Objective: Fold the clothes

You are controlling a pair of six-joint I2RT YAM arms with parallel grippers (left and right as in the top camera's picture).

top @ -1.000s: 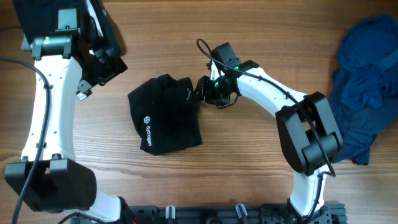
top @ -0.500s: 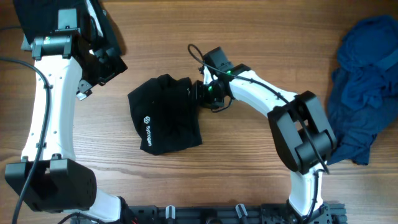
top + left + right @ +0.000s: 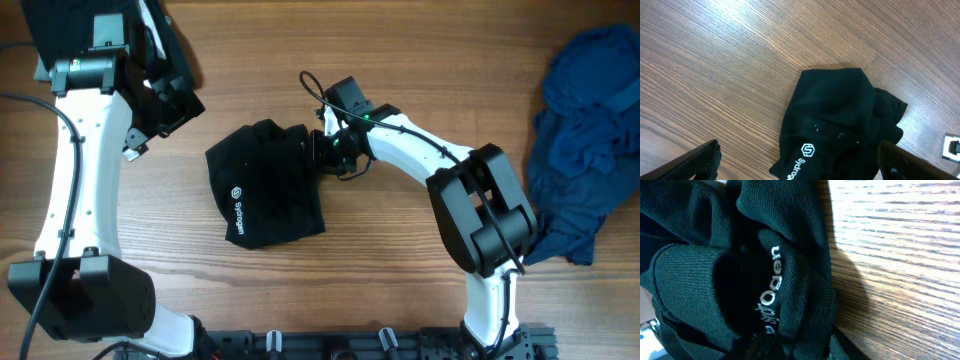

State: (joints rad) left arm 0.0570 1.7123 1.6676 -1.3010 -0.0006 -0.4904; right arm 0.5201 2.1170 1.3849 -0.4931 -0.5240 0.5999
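Leftward is where the right arm has gone over the last second, bringing the right gripper [image 3: 328, 150] from just beside the black shirt [image 3: 265, 185] up against its upper right edge; over the last half second it has barely shifted. The left arm has not moved.

As for progress, the black shirt lies on the counter [image 3: 400, 270] as a compact, roughly squared bundle with its logo showing. Its upper right corner looks bunched and loose, so I judge this piece nearly folded but in need of tidying. A blue heap of clothes [image 3: 590, 130] sits well to the right of the shirt, crumpled and untouched, so most of the job is left.

The right arm reaches across, forearm stretched out, its wrist camera filled with the shirt's dark mesh and collar. Whether its jaws pinch the cloth I cannot tell. The left gripper [image 3: 168, 105] hangs up and left of the shirt, apart from it, jaws spread wide and holding nothing.
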